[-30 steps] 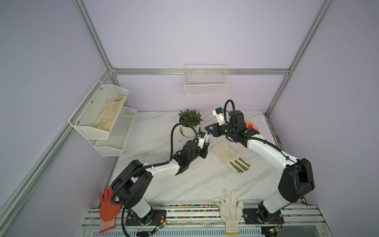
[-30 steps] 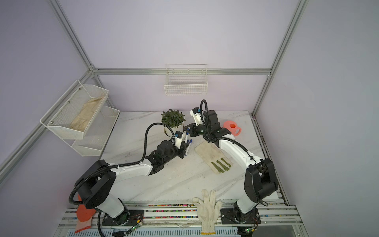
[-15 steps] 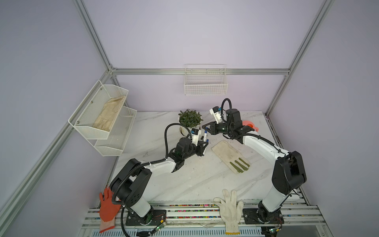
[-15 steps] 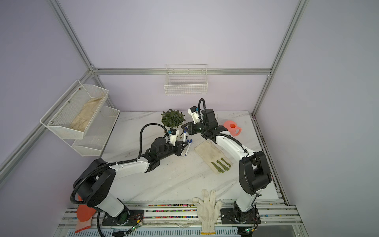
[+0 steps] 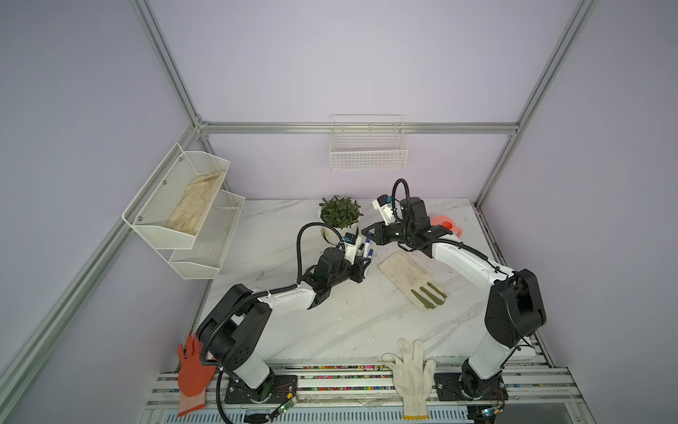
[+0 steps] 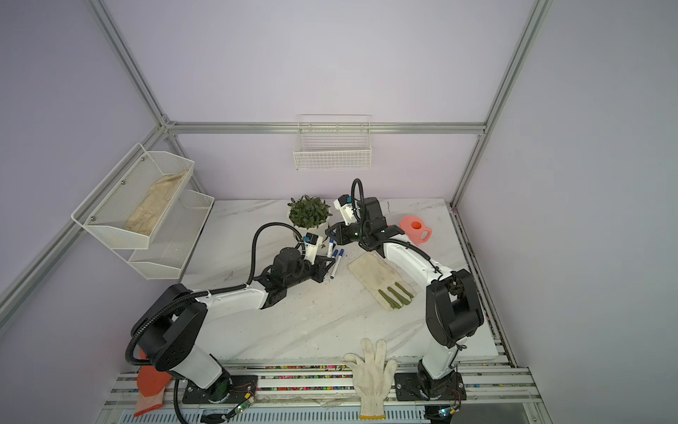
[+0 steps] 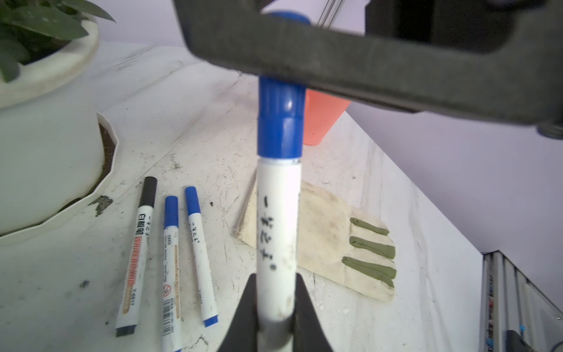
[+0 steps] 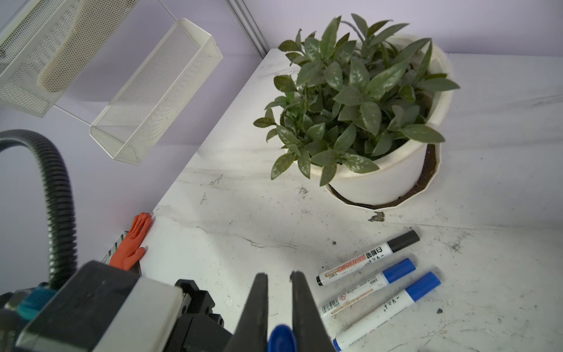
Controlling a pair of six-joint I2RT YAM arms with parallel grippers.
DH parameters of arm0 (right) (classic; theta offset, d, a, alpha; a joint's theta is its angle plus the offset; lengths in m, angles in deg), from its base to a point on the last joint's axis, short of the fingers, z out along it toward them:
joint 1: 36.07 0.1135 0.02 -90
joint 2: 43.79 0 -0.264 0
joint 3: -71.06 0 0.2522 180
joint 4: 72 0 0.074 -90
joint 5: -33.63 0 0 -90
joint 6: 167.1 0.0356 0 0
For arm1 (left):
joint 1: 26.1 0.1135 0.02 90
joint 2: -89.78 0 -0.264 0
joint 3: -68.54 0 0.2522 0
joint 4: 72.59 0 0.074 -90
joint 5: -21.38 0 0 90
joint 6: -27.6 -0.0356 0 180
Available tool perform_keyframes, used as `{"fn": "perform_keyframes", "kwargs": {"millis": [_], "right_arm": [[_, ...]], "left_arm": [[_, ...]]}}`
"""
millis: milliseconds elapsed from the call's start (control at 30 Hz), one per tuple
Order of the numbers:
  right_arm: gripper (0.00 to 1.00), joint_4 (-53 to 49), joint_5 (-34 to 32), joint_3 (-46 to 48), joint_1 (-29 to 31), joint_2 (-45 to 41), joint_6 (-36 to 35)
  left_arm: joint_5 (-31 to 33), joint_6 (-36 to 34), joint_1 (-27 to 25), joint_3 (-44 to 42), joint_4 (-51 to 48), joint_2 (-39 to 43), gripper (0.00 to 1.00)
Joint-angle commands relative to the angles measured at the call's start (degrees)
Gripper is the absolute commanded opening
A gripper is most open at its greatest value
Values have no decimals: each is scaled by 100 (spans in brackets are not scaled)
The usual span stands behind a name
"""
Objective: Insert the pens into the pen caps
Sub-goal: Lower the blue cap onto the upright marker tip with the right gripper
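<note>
Capping of the last pen, described from near to far. At the near edge of the table (image 5: 330,330) a white knit glove (image 5: 411,370) lies over the rail and an orange glove (image 5: 192,370) hangs at the near left corner, both well apart from the work. In mid-table the left hand (image 7: 275,286) is clenched on the lower barrel of the held pen (image 7: 277,228), which is raised off the table and points toward the right hand (image 8: 279,275). A blue cap (image 7: 281,122) sits on the pen's upper end, its rim meeting the white barrel. The right hand grasps the top of this cap, one finger on each side. Whether the cap is pressed fully home cannot be told. Between the two arms, three finished pens (image 8: 368,286) lie side by side on the table, one with a black cap and two with blue. By this evidence three of the four pens are done, leaving only seating and setting down the fourth. A beige work glove (image 5: 411,281) lies to the right, near but apart. Just beyond the pens stands a plant pot (image 8: 380,176), limiting room on the far side. Farther off are a pink cup (image 6: 414,229), a wire basket (image 5: 367,154) and a mesh shelf (image 5: 183,213).
</note>
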Motion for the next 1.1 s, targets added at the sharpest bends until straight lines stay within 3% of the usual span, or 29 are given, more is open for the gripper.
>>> {"fn": "perform_keyframes", "kwargs": {"millis": [0, 100, 433, 800, 1067], "right_arm": [[0, -1900, -598, 304, 67, 88, -497], [0, -2116, -722, 229, 167, 257, -578], [0, -1967, -61, 338, -35, 265, -301], [0, -2398, -578, 621, 181, 260, -516], [0, -2147, 474, 832, -402, 136, -162]], "left_arm": [[2176, 474, 388, 724, 1304, 275, 0], [2445, 553, 414, 891, 1345, 180, 0], [2643, 370, 471, 1143, 1212, 206, 0], [2434, 804, 930, 1325, 1290, 341, 0], [2275, 949, 1091, 1472, 1404, 340, 0]]}}
